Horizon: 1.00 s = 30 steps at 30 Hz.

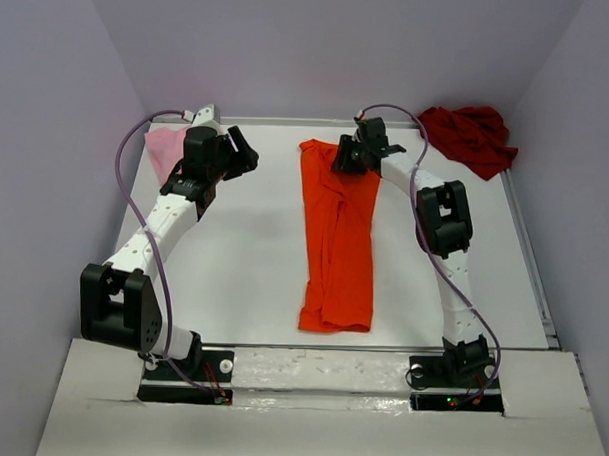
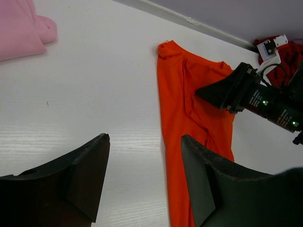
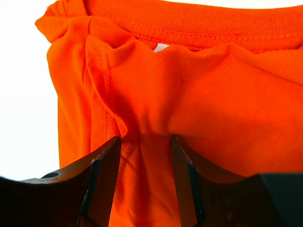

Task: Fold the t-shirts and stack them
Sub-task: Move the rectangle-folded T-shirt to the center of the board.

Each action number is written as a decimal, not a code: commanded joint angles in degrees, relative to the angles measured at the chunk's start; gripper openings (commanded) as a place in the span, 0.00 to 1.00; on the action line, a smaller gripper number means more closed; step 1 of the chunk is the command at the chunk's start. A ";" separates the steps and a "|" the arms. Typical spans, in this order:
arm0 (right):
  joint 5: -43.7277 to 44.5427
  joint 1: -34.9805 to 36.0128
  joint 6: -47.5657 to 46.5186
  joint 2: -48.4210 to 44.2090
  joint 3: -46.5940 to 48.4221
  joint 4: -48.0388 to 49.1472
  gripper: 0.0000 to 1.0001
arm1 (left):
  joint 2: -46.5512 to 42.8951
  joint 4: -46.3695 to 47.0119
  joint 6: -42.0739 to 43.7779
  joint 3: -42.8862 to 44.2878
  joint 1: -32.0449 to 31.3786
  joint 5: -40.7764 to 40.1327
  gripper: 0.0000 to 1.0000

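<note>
orange shirt (image 1: 339,239) looks soft and floppy, right gripper (image 3: 144,139) part open near the collar (image 3: 199,21) at frame top, left gripper (image 2: 144,139) spread wide, empty

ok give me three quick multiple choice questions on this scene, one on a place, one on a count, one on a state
1. Where on the table does the dark red t-shirt lie?
A. near left corner
B. middle
C. far right corner

2. How many t-shirts are in view?
A. two
B. three
C. four

3. How is the right gripper?
A. open over bare table
B. part open over the orange t-shirt
C. shut on the dark red t-shirt

Answers:
1 C: the top view shows it crumpled at the far right corner.
2 B: the orange one, the dark red one and the pink t-shirt.
3 B: the right wrist view shows its fingers apart over the orange cloth.
</note>
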 commanded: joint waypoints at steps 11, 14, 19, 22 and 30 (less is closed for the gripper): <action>-10.82 -3.04 -0.67 18.53 29.64 -6.36 0.54 | -1.08 1.91 -0.59 0.24 -0.21 2.52 0.71; -12.31 -3.58 -0.58 19.24 30.70 -4.61 0.55 | -0.72 1.91 -0.68 0.33 -0.12 2.87 0.71; -17.32 -3.58 -4.43 18.10 30.35 -0.30 0.56 | 0.15 2.35 -0.76 0.33 -0.21 4.28 0.71; -21.45 -3.58 -5.85 15.21 30.53 1.28 0.56 | 0.24 2.44 -0.59 0.15 -0.21 4.45 0.70; -31.74 -3.58 0.38 -5.17 14.82 15.42 0.59 | -1.69 4.28 -0.15 -1.51 -0.56 3.93 0.69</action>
